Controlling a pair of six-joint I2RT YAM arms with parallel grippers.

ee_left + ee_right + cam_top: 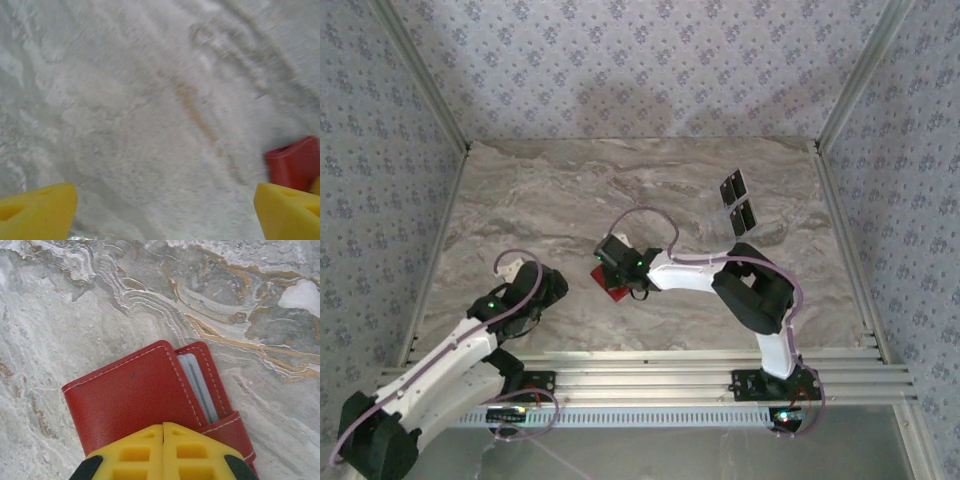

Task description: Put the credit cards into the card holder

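We were looking at a robot test cell: marble-print tabletop (570,190), floral-patterned wall panels (640,60) on aluminium extrusion posts (424,75), two arms (765,300) bolted to slotted rails (650,375).

In the top view the left arm (450,355) slants up from the lower left corner toward centre-left, bent at the elbow. The left fingers (37,212) stand wide apart, one in each lower corner of the left wrist view. The right arm (760,300) climbs from its base at the lower right, folds at a dark elbow and reaches left to mid-frame, wrist tipped downward. The right fingers (163,452) are pressed flat together at the bottom centre of the right wrist view.
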